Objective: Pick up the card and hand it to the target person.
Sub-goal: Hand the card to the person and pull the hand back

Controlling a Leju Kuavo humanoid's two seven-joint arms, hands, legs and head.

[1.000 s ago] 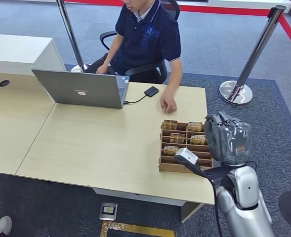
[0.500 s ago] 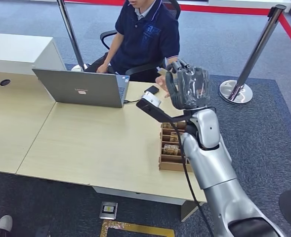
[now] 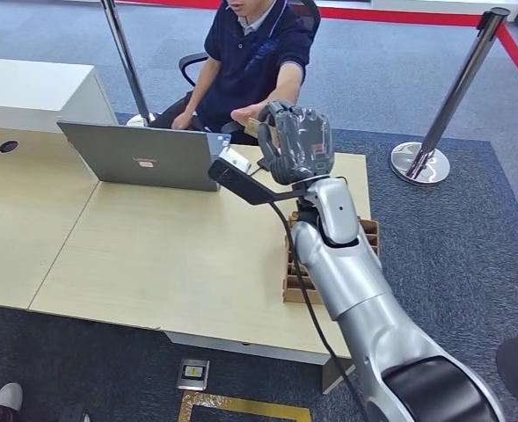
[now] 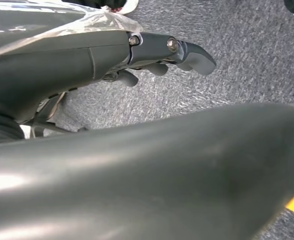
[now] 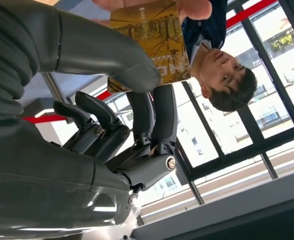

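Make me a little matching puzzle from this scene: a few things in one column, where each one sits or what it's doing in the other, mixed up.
Things:
1. Yellow-brown printed card
2. Grey open laptop
3. Brown wooden slotted tray
4. Silver stanchion post with round base

Places or states:
A. On the blue-grey carpet beyond the table
B. Pinched by the right robot hand, the seated person's fingers on it
C. At the table's near right corner
D. On the table before the seated person

Pairs: 1-B, 2-D, 3-C, 4-A
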